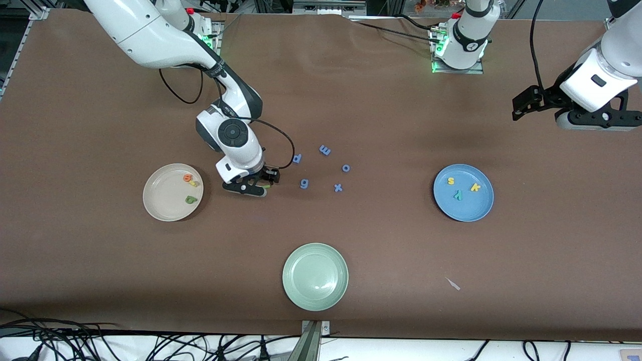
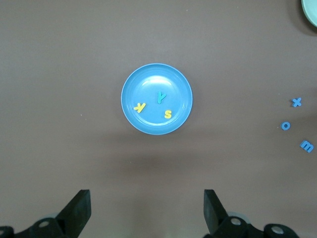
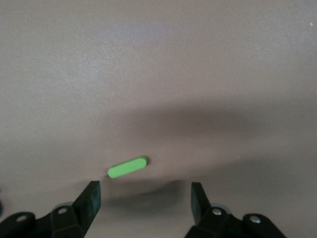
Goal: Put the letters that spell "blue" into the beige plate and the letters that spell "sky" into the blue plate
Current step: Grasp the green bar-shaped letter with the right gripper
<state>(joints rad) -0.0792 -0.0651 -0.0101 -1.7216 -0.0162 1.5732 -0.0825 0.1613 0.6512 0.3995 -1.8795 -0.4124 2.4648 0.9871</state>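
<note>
The beige plate (image 1: 163,203) holds an orange e (image 1: 188,177), a yellow u (image 1: 193,183) and a green b (image 1: 190,199). Beside it, toward the table's middle, my right gripper (image 1: 258,184) is low over the table and open. The green bar l (image 3: 128,167) lies flat on the table just ahead of its fingertips (image 3: 91,196), not between them. The blue plate (image 1: 466,208) holds a yellow s (image 2: 168,114), a teal y (image 2: 161,97) and a yellow k (image 2: 140,106). My left gripper (image 2: 147,208) waits, open and empty, high above the table near the left arm's end.
Blue letters p (image 1: 297,158), m (image 1: 325,150), o (image 1: 345,168), g (image 1: 304,184) and x (image 1: 338,188) lie scattered mid-table beside the right gripper. A pale green plate (image 1: 315,276) sits nearer the front camera. A small white scrap (image 1: 453,284) lies near it.
</note>
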